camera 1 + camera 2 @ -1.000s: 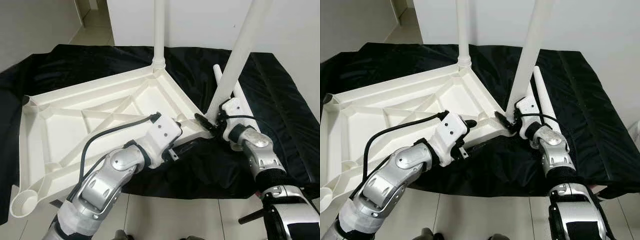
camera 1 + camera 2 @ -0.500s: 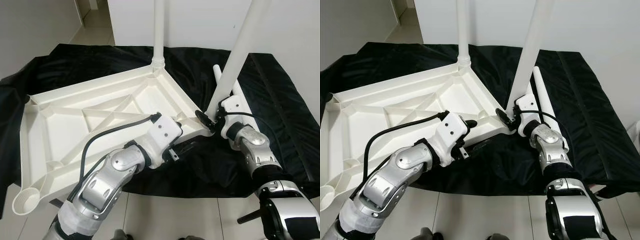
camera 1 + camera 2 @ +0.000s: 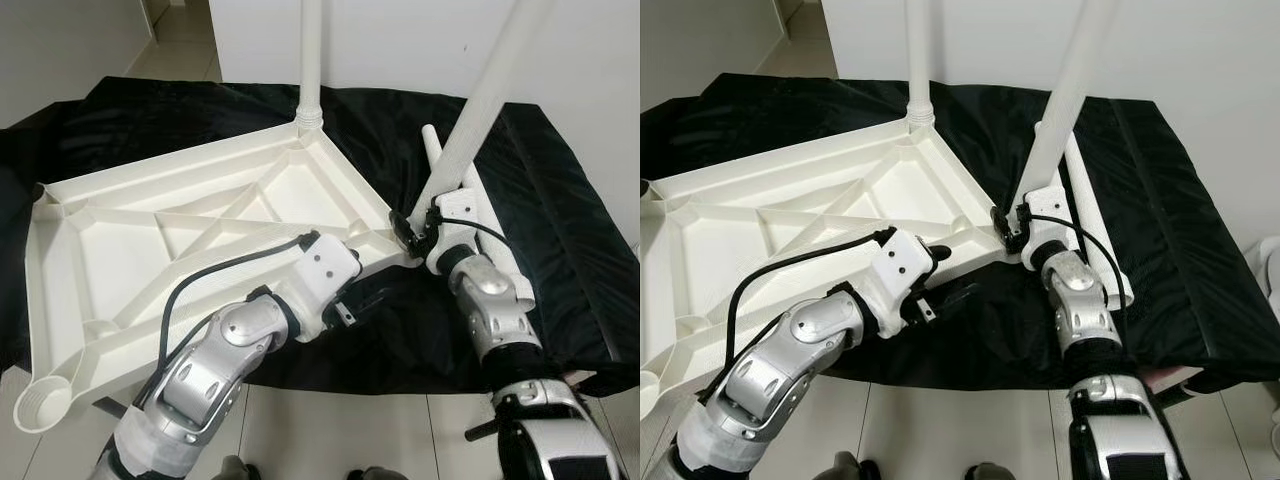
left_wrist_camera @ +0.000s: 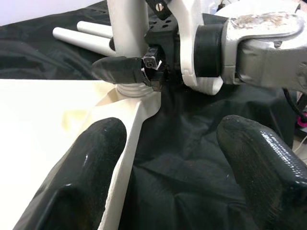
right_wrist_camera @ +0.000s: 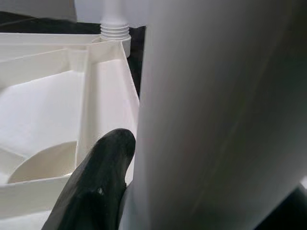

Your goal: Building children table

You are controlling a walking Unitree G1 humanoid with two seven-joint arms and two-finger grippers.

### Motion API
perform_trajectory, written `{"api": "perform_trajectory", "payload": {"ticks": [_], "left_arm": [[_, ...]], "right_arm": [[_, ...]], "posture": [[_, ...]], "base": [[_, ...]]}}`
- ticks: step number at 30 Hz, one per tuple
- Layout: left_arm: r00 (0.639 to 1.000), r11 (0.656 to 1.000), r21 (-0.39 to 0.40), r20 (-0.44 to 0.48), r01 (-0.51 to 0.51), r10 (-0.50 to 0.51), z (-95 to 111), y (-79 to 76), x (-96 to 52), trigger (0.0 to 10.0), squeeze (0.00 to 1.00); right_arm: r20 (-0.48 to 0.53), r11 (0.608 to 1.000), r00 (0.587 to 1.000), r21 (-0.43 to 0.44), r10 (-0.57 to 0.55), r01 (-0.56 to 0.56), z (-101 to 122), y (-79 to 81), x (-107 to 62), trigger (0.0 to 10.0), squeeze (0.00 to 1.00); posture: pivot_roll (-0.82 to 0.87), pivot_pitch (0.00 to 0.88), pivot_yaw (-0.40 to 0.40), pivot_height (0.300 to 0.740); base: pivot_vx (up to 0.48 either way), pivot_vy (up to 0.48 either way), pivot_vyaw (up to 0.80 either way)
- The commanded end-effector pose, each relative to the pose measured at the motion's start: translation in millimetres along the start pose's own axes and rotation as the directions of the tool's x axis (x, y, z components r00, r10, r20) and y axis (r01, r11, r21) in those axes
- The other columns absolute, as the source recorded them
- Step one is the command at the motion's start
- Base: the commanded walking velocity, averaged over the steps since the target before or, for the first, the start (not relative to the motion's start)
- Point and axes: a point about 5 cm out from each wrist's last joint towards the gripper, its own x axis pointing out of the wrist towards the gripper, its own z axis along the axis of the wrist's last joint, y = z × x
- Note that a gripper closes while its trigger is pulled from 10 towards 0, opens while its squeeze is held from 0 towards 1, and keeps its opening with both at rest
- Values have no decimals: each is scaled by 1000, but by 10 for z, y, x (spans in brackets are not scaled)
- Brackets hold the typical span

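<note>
White moulded plastic, the upturned ribbed tabletop (image 3: 190, 215) fills the left half of the left eye view, lying on a black cloth-covered surface (image 3: 560, 200). At lower left its round corner socket (image 3: 42, 405) stands empty.

Centre: the left gripper (image 3: 345, 290) rests at the tabletop's near edge, its two black fingers (image 4: 86, 163) spread wide and holding nothing, one over the white rim, the other over cloth.

Upper centre: one white tubular leg (image 3: 311, 60) stands upright in the far corner socket.

Right of centre: the right gripper (image 3: 412, 232) is clamped on a second white tubular leg (image 3: 480, 110), which leans up to the upper right with its foot at the tabletop's near right corner. Compared with a second ago, this gripper has crept in closer to the corner and the leg's foot now sits at the socket mouth; I judge it is being seated or screwed in, not yet fully home since it is still tilted.

Right: two spare white legs (image 3: 470, 195) lie on the cloth behind the wrist, partly hidden.

Count: one tabletop, four legs — one fitted, one going in, two waiting — and two grippers.
</note>
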Motion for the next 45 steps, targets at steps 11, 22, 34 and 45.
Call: {"api": "perform_trajectory", "payload": {"ticks": [11,22,34,45], "left_arm": [[999,999,-9,2,32,-32,-6,-81,3,10000,0],[1000,1000,-5,1,31,-31,-4,-75,-2,10000,0],[999,999,-2,-2,32,-32,-2,-62,-7,10000,0],[999,999,4,-5,40,-40,3,-45,-7,10000,0]], "right_arm": [[-120,918,918,76,-378,389,-138,220,-381,10000,0],[-161,926,924,99,-347,365,-121,480,-490,10000,0],[0,982,989,117,-151,150,100,250,-322,10000,0],[8,960,961,-57,276,-275,102,166,-159,10000,0]], "posture": [[-126,108,-6,740],[-125,108,-8,740],[-122,107,-2,740],[-122,112,16,740]], "base": [[0,0,0],[0,0,0],[0,0,0],[0,0,0]]}}
